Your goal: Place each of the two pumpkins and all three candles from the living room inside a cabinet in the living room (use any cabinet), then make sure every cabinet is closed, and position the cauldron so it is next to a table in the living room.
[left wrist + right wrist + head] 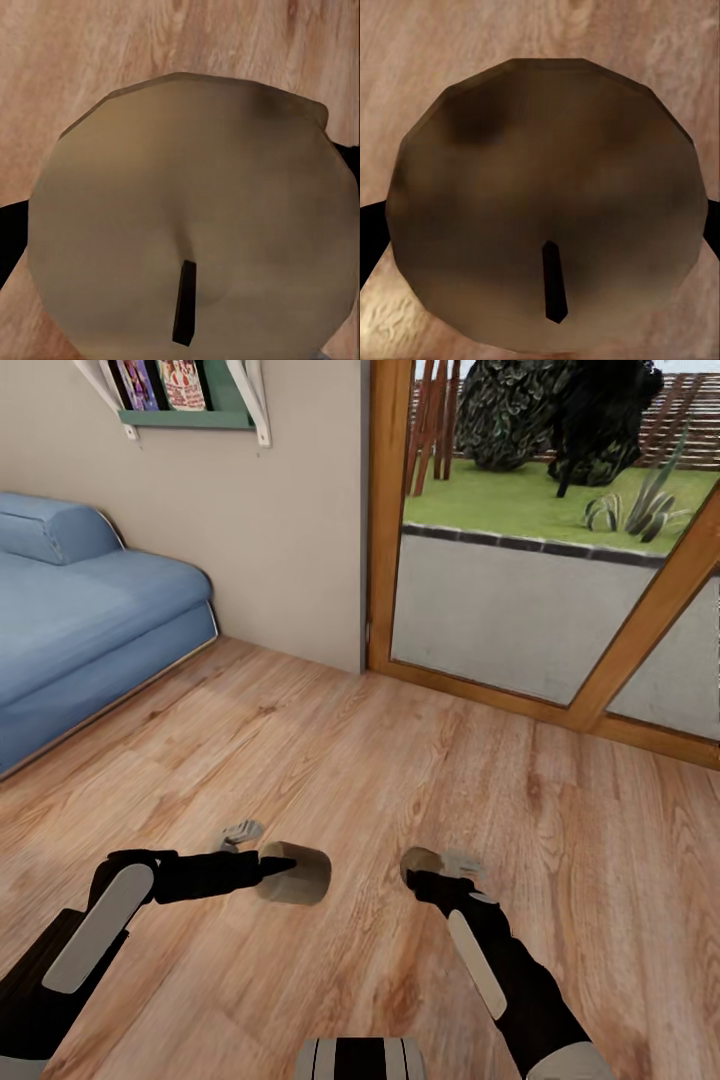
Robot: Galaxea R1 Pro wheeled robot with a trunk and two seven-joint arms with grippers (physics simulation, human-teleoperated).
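Each of my hands holds a candle above the plank floor. In the head view my left gripper [262,852] is shut on a beige candle [298,874] that lies tipped on its side. To its right, my right gripper [442,868] is shut on a darker candle [420,859]. The left wrist view looks straight onto the beige candle [195,217] and its short black wick [184,302], with black fingers [10,234] at its sides. In the right wrist view the brown candle [547,202] shows its wick [553,281] the same way. Pumpkins, cabinet, cauldron and table are out of view.
A blue sofa [80,620] stands at the left against a beige wall [270,520]. A wood-framed glass door [540,570] to a garden takes up the back right. A wall shelf [185,400] with books hangs at top left. Light wood floor [380,760] lies ahead.
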